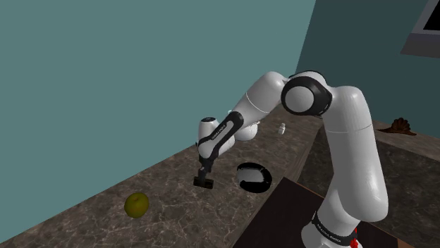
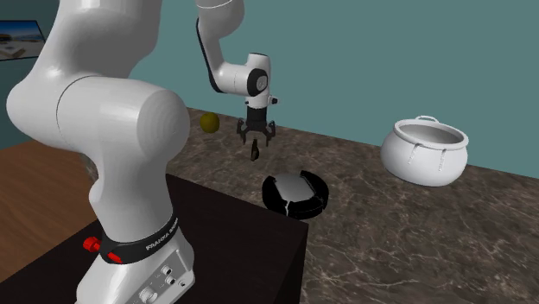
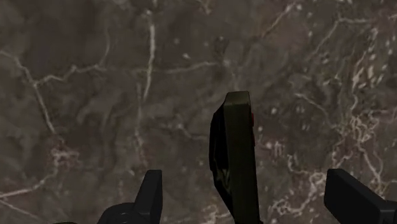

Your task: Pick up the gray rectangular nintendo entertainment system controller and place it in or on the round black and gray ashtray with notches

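Shoulder view: the white arm (image 1: 352,141) reached out over the marbled bench (image 1: 84,211), the ashtray (image 1: 254,177) sat near the bench's stand-side edge, and a yellow-green fruit (image 1: 137,204) lay farther along. Second exterior view: the dark controller (image 2: 255,154) was edge-on under the arm's tip, apart from the ashtray, toward the bench's wall edge. Wrist view: fingers (image 3: 151,194) spread wide, controller between them, untouched.

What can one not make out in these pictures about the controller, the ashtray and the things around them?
Controller: wrist view, edge-on between the open gripper's fingers; its face is hidden, its lower end cut off by the picture's edge.
Ashtray: shoulder view, notches too small to count.
Brown thing: shoulder view, too small to name.
White pot: second exterior view, its near wall hides its inside bottom.
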Available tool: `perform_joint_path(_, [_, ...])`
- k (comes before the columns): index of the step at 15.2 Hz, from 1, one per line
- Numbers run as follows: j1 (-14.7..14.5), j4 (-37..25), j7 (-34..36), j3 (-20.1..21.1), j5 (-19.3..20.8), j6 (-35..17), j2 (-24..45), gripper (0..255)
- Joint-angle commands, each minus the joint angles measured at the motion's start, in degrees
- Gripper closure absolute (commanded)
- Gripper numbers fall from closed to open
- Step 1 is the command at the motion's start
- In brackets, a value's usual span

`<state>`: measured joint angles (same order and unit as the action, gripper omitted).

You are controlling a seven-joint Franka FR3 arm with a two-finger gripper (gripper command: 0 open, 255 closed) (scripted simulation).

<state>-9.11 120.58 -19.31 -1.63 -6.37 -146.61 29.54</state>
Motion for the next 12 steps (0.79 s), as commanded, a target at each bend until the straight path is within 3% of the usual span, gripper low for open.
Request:
perform_joint_path(1, [0.0, -0.6, -0.1, 0.3, -0.2, -1.2, 1.8, 0])
perform_joint_path(6, [0.1, -1.4, -0.4, 0.6, -0.6, -4.2, 5.6, 0])
perform_joint_path(12, [0.1, -1.4, -0.4, 0.6, -0.6, -4.2, 5.6, 0])
